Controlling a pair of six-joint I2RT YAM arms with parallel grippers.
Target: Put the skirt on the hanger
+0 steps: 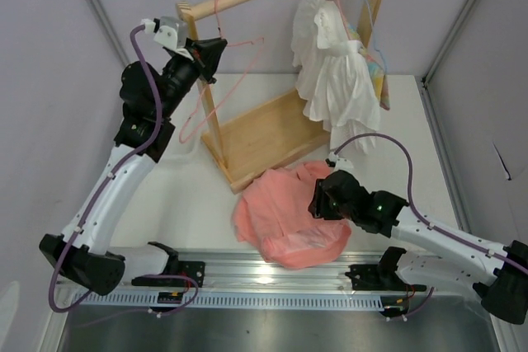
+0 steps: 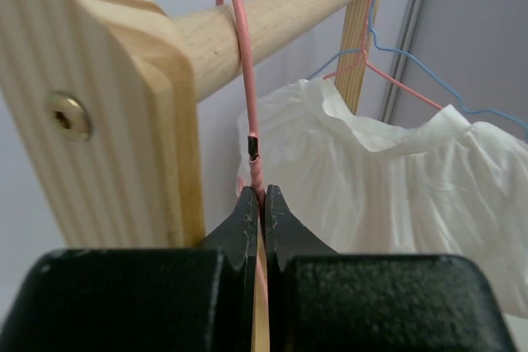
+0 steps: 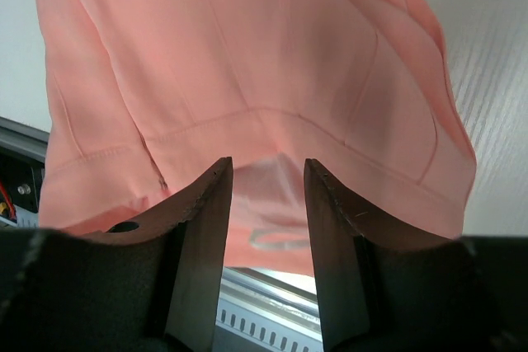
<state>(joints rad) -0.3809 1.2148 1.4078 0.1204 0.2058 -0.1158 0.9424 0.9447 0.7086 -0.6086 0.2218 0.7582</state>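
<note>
From above, the left gripper [image 1: 208,53] is reaching up to the left end of the wooden rack [image 1: 264,133] and pinching the hanger [image 1: 219,14], whose hook is sitting over the rack's rail, while the skirt [image 1: 289,216] is lying crumpled on the bench [image 1: 190,195] in front of the rack's base with the right gripper [image 1: 320,202] hovering at its right side. At the left wrist, the left gripper [image 2: 261,195] is clamped together on the hanger [image 2: 247,80] just below its twisted neck. A pull that is not lifting first could be snagging the hook on the rack's rail [image 2: 272,14] or tipping the rack, and the thin wire could be slipping or swivelling in the jaws. The white ruffled garment [image 2: 396,187] and blue hanger [image 2: 429,68] are hanging at the rack's far end. At the right wrist, the right gripper [image 3: 266,166] is standing apart over the skirt [image 3: 247,47] near its stitched hem; whether the fingertips are touching cloth is hard to tell. Closing here could be catching only one layer, leaving the skirt sagging or dropping.
</note>
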